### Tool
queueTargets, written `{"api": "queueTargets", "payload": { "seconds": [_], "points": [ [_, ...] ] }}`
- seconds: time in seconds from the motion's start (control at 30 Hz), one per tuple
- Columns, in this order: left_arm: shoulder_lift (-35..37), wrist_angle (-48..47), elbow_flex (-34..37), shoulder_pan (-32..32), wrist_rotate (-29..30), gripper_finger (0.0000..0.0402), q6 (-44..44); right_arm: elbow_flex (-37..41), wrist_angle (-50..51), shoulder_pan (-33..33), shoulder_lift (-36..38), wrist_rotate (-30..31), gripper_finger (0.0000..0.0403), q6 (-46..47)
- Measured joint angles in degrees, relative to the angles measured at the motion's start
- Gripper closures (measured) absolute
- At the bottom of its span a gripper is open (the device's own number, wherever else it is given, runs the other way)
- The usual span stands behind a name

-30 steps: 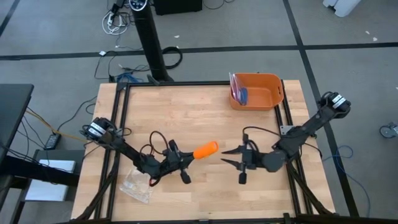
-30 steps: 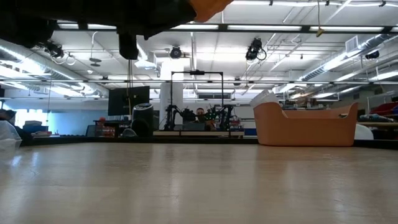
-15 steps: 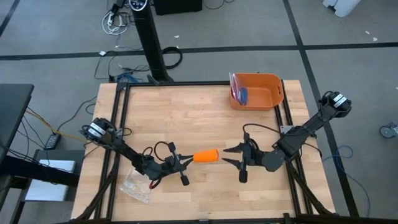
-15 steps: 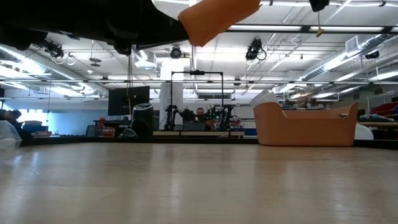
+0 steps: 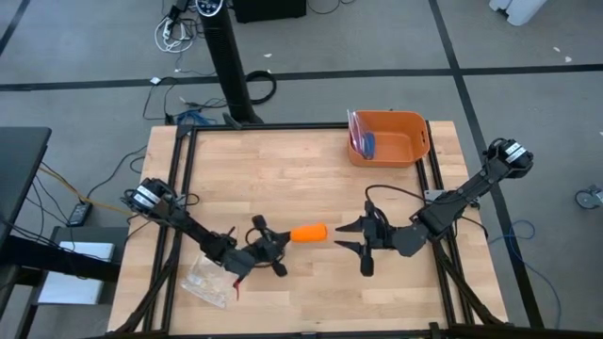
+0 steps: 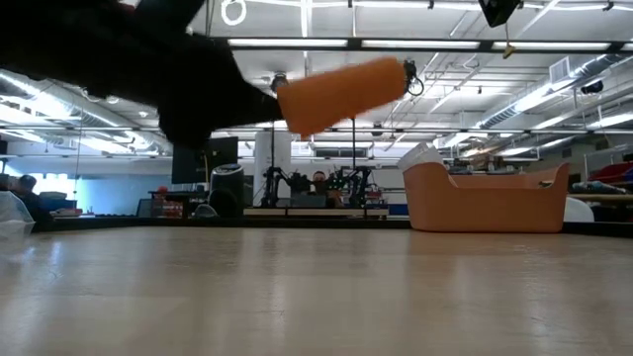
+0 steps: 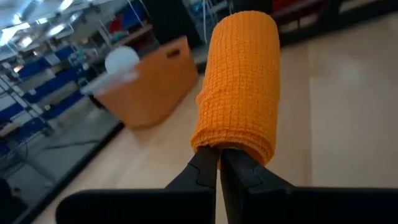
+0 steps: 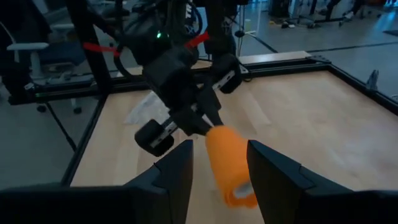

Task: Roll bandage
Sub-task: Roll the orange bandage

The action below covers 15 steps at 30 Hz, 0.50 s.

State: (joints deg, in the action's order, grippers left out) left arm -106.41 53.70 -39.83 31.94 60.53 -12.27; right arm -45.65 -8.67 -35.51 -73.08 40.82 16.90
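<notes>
Left gripper, jaws pinched on one end of the soft, light rolled bandage; right gripper open alongside, likely to grip mid-roll.

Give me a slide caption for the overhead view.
Left gripper holds the rolled bandage out toward the open right gripper.

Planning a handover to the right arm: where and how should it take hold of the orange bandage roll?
Probably its free end. The left hand pinches one end of the bandage, which sticks out level above the table toward the open right hand. Coming straight along the roll's axis, fingers closing across its round sides, looks best.
</notes>
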Motion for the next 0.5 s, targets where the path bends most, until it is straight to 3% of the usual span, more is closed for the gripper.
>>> {"api": "queueTargets", "payload": {
  "seconds": [0.13, 0.23, 0.33, 0.5],
  "points": [
    [0.0, -9.4, 0.0, -1.4, -4.9, 0.0393, 7.8, 0.0, 1.5, 0.0, 0.0, -0.1, 0.0251, 0.0],
    [0.0, -15.9, -0.9, -3.1, -14.1, 0.0393, 13.8, 0.0, 2.2, 0.0, 0.0, -0.1, 0.0251, 0.0],
    [0.0, -23.0, -3.7, -5.0, -23.4, 0.0393, 18.1, 0.0, 2.7, 0.1, 0.0, -0.1, 0.0251, 0.4],
    [0.0, -40.4, -10.8, -8.6, -30.5, 0.0393, 21.6, 0.0, 2.9, 0.1, 0.0, -0.1, 0.0251, 0.4]
  ]
}}
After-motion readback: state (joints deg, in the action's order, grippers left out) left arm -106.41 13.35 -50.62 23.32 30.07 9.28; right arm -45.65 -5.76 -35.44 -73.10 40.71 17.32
